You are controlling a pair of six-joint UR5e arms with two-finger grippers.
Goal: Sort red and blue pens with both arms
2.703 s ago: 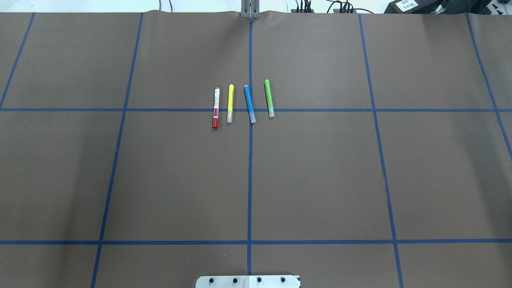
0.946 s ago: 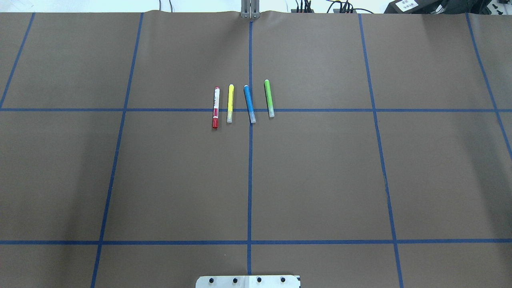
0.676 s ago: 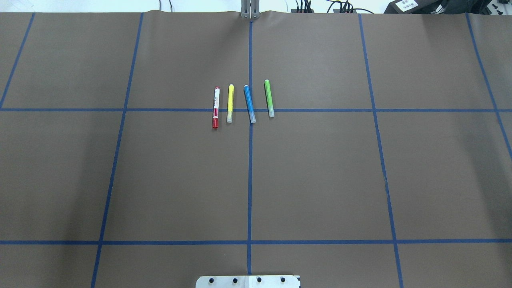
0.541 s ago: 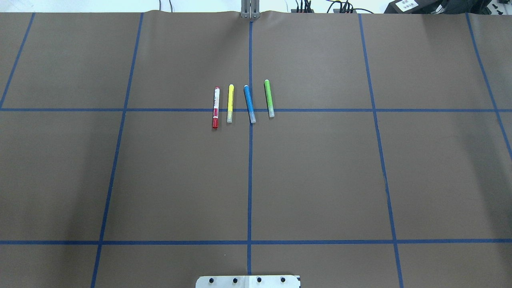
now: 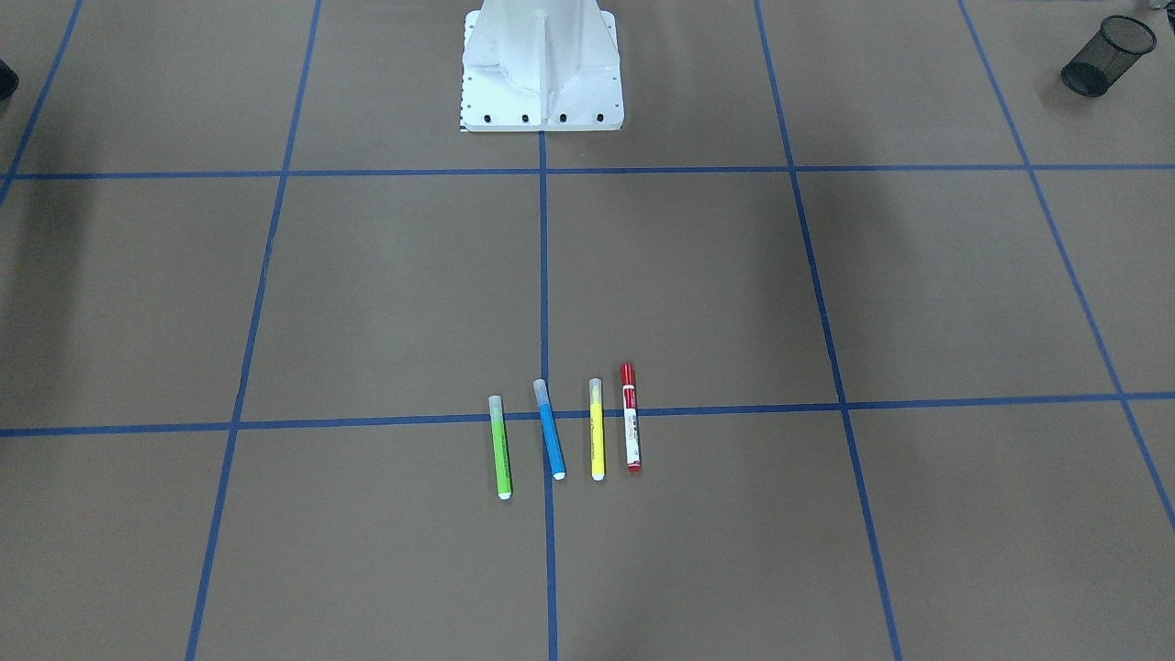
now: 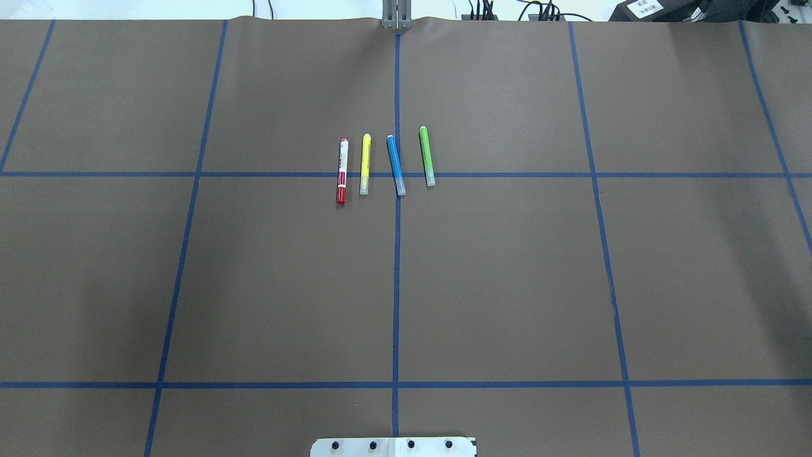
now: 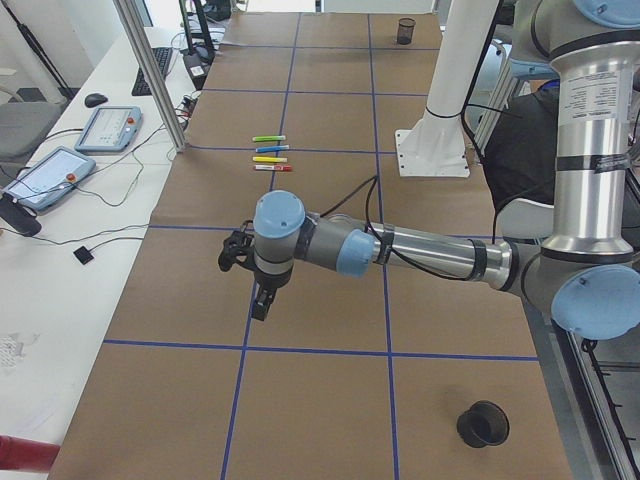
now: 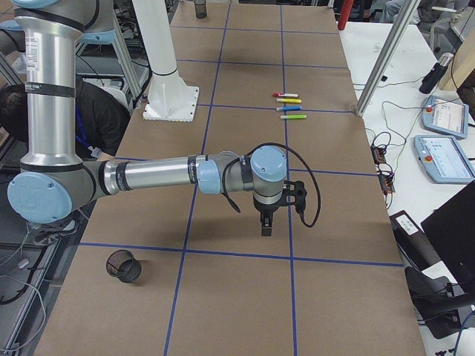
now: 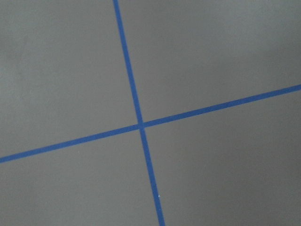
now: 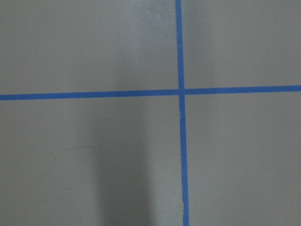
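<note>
The red pen (image 6: 342,171), a white marker with red cap, and the blue pen (image 6: 396,165) lie in a row of pens near the table's middle, a yellow pen between them. They also show in the front view as red pen (image 5: 630,416) and blue pen (image 5: 549,429). My left gripper (image 7: 260,303) hangs over bare paper far from the pens, seen only in the left side view; I cannot tell its state. My right gripper (image 8: 266,225) hovers likewise, seen only in the right side view. Both wrist views hold only brown paper and blue tape.
A yellow pen (image 6: 365,164) and a green pen (image 6: 427,156) lie in the same row. Black mesh cups (image 5: 1106,55) (image 8: 123,265) stand near the table's two ends. The white pedestal (image 5: 542,64) stands at the robot's side. A person (image 8: 96,111) sits behind it.
</note>
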